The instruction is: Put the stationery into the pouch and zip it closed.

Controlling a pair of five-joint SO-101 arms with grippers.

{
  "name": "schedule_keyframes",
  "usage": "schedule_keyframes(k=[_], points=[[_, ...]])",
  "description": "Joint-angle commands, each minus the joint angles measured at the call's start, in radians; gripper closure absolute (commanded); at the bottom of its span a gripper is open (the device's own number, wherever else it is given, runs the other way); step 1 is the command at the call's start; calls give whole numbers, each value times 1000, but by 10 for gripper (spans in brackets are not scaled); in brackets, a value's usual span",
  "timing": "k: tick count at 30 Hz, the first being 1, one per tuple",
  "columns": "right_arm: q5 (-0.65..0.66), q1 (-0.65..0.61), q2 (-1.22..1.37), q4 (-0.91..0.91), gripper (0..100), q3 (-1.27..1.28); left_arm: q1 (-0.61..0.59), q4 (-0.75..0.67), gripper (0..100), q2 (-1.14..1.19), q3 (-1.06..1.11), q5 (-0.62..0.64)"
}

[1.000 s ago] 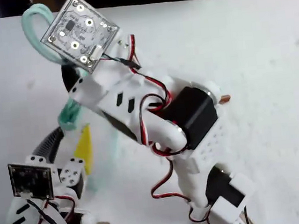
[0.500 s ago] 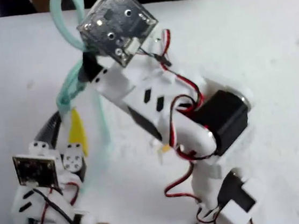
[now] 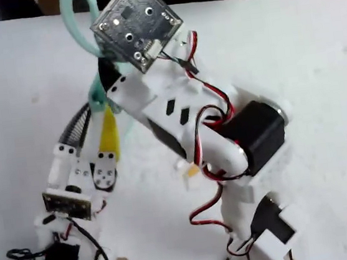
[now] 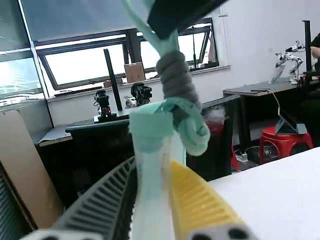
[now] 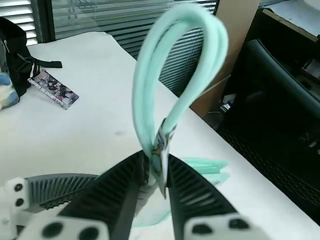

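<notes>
— Where was your pouch (image 5: 142, 105)?
— Up between your arms: right gripper (image 5: 156, 157) clamped on its loop, left gripper (image 4: 152, 165) pinching its body. Had you pulled unevenly, it could have slipped free.

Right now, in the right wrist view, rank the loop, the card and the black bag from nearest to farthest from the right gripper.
1. Loop: clamped in the right gripper itself.
2. Card: flat on the table, some way beyond the gripper.
3. Black bag: farther along the table, past the card.
</notes>
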Motion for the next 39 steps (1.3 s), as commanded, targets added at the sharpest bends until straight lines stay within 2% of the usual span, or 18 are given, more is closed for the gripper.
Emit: schedule_keyframes(k=[1, 7, 13, 18, 21, 29, 35, 37, 39], points=[[-6, 42, 15, -5, 981, -9, -2, -89, 976, -7, 103, -12], [-8, 88, 58, 25, 981, -9, 2, -35, 976, -10, 212, -11], [-8, 96, 68, 25, 981, 0, -1, 167, 968, -12, 175, 78], [-8, 96, 71, 25, 981, 123, -1, 419, 845, -12, 40, 101], [-8, 94, 64, 22, 981, 187, -1, 519, 820, -12, -20, 146], [-8, 87, 27, 10, 981, 161, 2, 624, 819, -12, -38, 143], [-8, 51, -7, -70, 982, 121, 7, 635, 822, -12, -18, 143], [-8, 50, -5, -87, 982, 140, 7, 628, 860, -12, -8, 141], [-8, 50, -1, -104, 982, 158, 7, 626, 941, -12, -9, 141]])
